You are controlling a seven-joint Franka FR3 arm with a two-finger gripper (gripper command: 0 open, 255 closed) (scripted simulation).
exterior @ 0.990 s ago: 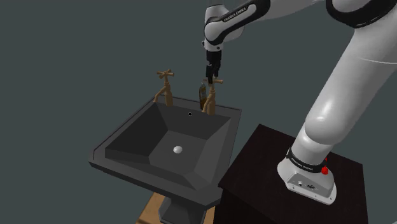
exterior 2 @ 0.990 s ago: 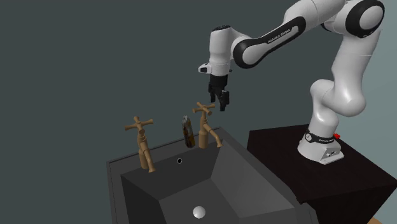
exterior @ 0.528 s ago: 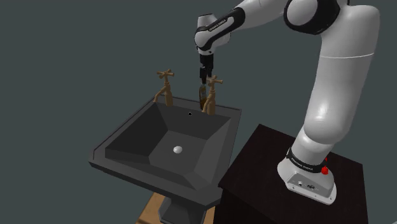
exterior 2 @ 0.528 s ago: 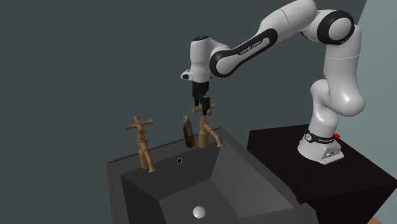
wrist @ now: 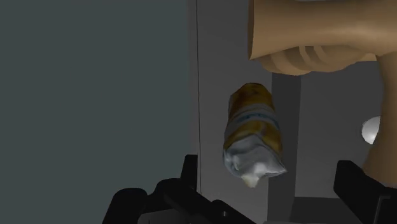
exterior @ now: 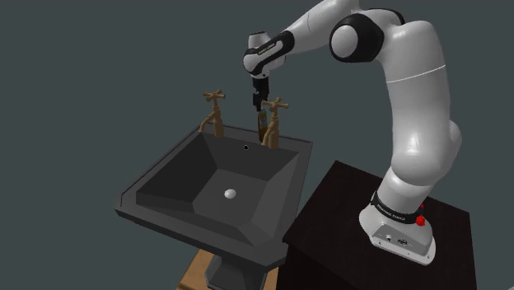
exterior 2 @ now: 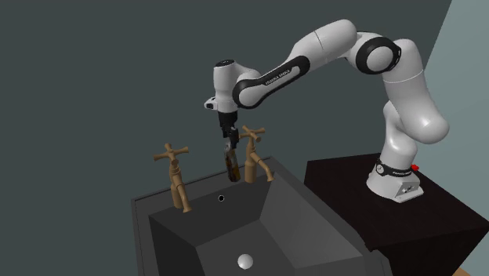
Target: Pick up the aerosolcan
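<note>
My gripper (exterior 2: 230,139) hangs just above the aerosol can (exterior 2: 230,162), fingers spread wide and clasping nothing. The can stands on the back ledge of the dark sink (exterior: 132,202), between two brown taps and just beside the near tap (exterior 2: 253,153), the one closer to my stand (exterior: 329,214). Through my wrist camera the can (wrist: 253,133) looks yellow and white and sits between my fingers, touched by neither.
</note>
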